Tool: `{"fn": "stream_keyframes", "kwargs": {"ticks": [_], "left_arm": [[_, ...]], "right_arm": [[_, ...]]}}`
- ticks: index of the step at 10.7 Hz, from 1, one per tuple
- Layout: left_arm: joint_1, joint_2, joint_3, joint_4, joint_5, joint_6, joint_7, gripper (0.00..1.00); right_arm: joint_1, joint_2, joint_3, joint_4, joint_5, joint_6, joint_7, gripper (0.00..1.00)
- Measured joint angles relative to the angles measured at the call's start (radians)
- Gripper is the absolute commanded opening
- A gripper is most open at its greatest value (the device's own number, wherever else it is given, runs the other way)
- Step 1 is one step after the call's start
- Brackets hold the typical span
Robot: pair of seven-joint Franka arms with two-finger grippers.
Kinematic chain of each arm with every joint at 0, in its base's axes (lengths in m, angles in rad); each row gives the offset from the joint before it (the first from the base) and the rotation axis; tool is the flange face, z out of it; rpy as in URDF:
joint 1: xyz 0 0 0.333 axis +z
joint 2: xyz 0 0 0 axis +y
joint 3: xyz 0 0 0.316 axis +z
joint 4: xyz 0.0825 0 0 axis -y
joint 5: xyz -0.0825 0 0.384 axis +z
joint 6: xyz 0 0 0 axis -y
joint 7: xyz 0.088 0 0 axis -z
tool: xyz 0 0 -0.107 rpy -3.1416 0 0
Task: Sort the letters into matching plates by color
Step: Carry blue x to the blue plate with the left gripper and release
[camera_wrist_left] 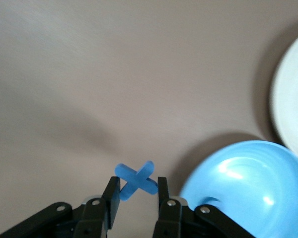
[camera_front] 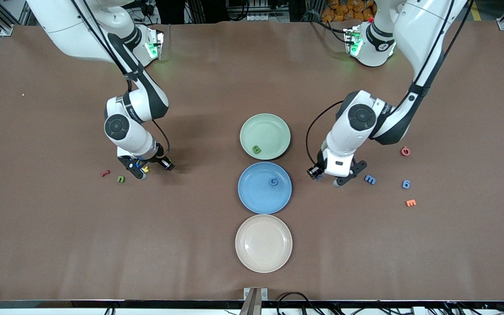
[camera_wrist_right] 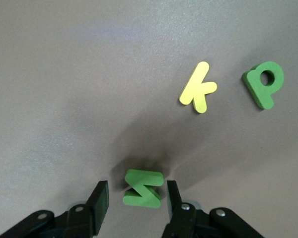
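Nearest, the beige plate (camera_front: pixel 263 243) lies bare, then the blue plate (camera_front: pixel 264 187) with a blue letter (camera_front: pixel 273 182). Beside it, the left gripper (camera_wrist_left: pixel 137 194) pinches a blue X (camera_wrist_left: pixel 135 180). Toward the right arm's end, the right gripper (camera_wrist_right: pixel 136 198), fingers spread, straddles a green Z (camera_wrist_right: pixel 143 188). Farthest, the green plate (camera_front: pixel 265 136) holds a green letter (camera_front: pixel 257 149).

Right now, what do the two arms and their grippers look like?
Both arms are glossy white with black joint bands and round dark grey joint caps; black cables run along them, green lights glow at the bases. The left gripper and right gripper have black fingers on white hand bodies.
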Motion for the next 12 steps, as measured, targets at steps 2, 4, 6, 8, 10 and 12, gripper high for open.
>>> {"fn": "stream_keyframes", "kwargs": {"ticks": [2,4,6,8,10,12], "left_arm": [[-0.063,0.061,-0.001,0.099,0.0,0.001,-0.102,0.0],[-0.135,0.099,-0.002,0.208,-0.001,0.001,-0.279,0.0],[-0.175,0.106,-0.001,0.28,-0.001,0.001,-0.385,0.0],[-0.189,0.111,-0.002,0.319,-0.011,0.001,-0.398,1.0],[-0.196,0.119,-0.001,0.326,-0.009,0.001,-0.354,1.0],[-0.204,0.126,-0.001,0.326,-0.009,0.0,-0.311,1.0]], "right_arm": [[0.0,0.0,0.0,0.0,0.0,0.001,0.0,0.54],[0.0,0.001,0.0,0.0,0.0,0.001,0.0,0.53],[0.0,0.003,0.0,-0.001,0.0,0.001,0.0,0.51],[0.0,0.006,-0.001,-0.001,0.0,0.003,0.0,0.5],[0.0,0.01,-0.001,-0.001,0.0,0.006,0.0,0.48],[0.0,0.015,-0.001,-0.001,0.0,0.009,0.0,0.42]]}}
